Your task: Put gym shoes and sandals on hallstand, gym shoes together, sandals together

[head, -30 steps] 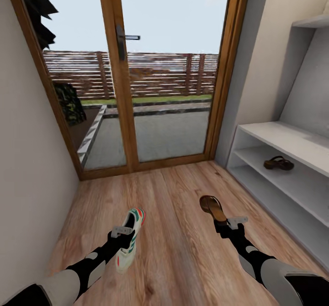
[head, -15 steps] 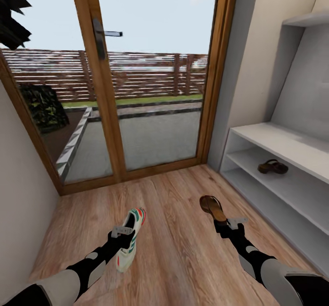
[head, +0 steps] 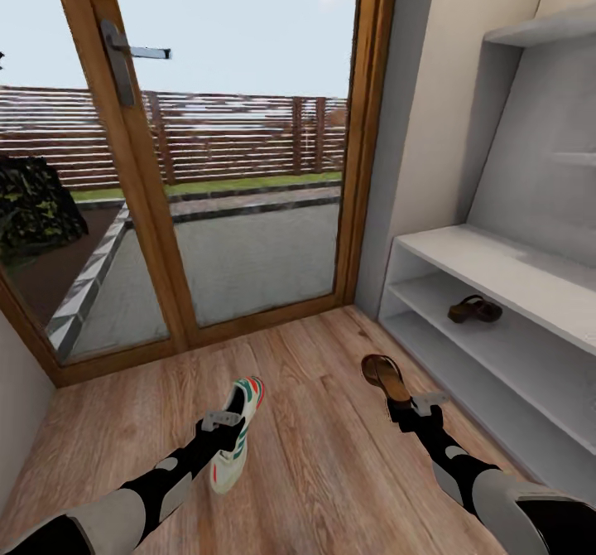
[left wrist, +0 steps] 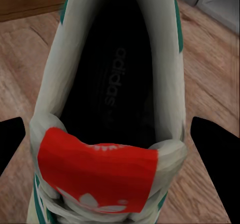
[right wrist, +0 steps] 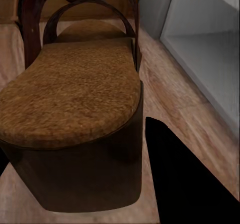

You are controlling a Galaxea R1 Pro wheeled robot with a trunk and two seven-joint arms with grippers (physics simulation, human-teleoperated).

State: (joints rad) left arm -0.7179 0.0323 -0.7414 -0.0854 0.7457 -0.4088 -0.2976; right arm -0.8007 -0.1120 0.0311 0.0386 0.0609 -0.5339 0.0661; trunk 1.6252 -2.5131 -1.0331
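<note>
My left gripper (head: 222,422) is shut on a white gym shoe (head: 236,439) with teal and red stripes, held over the corridor floor (head: 323,464). In the left wrist view the shoe's opening and red tongue (left wrist: 100,166) sit between the dark fingers (left wrist: 217,156). My right gripper (head: 414,406) is shut on the heel of a brown sandal (head: 386,377), whose tan insole (right wrist: 70,98) shows close in the right wrist view beside one finger (right wrist: 182,181). The other sandal (head: 474,310) lies on the middle shelf of the hallstand (head: 497,261) at the right.
A glass door in a wooden frame (head: 358,166) stands ahead, its handle (head: 132,51) at the upper left. A pale wall (head: 16,422) closes the left side. The rack's lower shelf (head: 488,398) and stepped upper shelves (head: 538,29) run along the right wall.
The whole view has swung to the right, so the door sits further left and more of the rack shows. Both arms and their shoes hold the same place in the picture.
</note>
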